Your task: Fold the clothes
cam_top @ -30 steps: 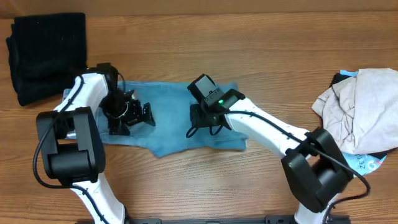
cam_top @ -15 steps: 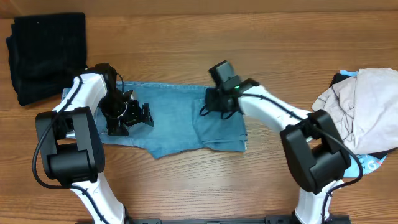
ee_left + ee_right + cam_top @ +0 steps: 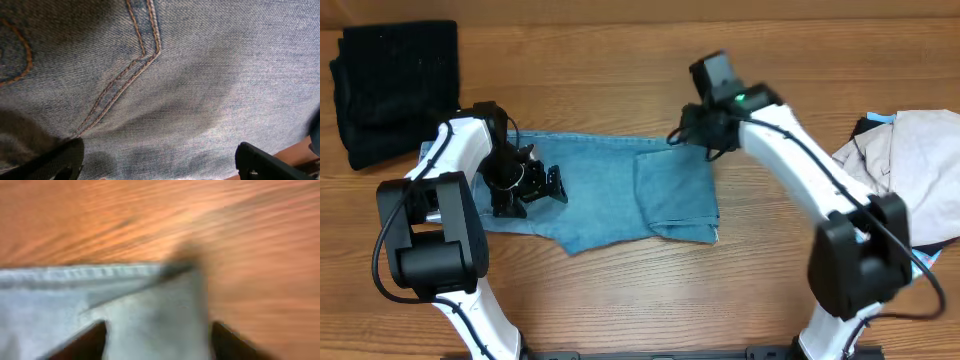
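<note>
A light blue pair of jeans lies flat across the middle of the table, its right end doubled over into a flap. My left gripper rests low over the left part, open. In the left wrist view the denim with orange stitching fills the frame, and the left gripper holds nothing. My right gripper hovers at the jeans' far right corner. In the blurred right wrist view its jaws stand apart with the pale cloth corner lying between them, not pinched.
A black folded garment lies at the far left corner. A beige garment heap sits at the right edge on darker items. Bare wooden table runs along the front and back.
My right gripper has let go of the cloth at mid-jeans and moved, opening, to the far right corner. The left arm has stayed still.
</note>
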You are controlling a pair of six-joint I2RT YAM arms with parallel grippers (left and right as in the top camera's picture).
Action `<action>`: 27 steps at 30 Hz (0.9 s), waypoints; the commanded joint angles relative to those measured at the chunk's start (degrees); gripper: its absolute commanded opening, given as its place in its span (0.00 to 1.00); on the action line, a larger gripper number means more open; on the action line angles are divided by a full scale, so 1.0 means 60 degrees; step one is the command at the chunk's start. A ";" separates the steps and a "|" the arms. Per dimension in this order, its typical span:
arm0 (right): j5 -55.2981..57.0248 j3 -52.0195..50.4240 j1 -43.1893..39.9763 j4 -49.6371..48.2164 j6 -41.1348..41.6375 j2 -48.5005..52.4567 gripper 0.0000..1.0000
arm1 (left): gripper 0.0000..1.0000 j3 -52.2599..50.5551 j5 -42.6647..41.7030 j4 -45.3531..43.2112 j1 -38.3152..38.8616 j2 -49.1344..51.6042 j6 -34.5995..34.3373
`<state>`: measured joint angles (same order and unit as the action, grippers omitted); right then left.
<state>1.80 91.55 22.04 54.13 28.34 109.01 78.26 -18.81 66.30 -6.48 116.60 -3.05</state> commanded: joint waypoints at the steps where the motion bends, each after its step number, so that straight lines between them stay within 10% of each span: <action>1: 0.0681 0.0623 -0.0754 0.1708 -0.0066 -0.0688 0.78 | 1.00 -0.0015 0.0550 -0.0051 -0.0102 0.0171 -0.0098; 9: -0.2419 -0.1672 -0.1384 0.2171 -0.2965 -0.0685 0.80 | 1.00 -0.0015 -0.0310 -0.0120 -0.0102 0.0171 0.0197; 24: -0.6816 -0.5391 -0.1381 -0.1756 -0.3275 -0.0681 0.84 | 1.00 -0.0015 -0.0342 -0.0018 -0.0102 0.0171 0.0302; 27: -0.7173 -0.5391 -0.1355 -0.1942 -0.3260 -0.0678 0.68 | 1.00 -0.0015 -0.0342 -0.0015 -0.0102 0.0171 0.0302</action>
<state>-36.91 59.44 13.58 43.38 9.15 105.06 78.26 -20.14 66.24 -6.52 116.62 -2.76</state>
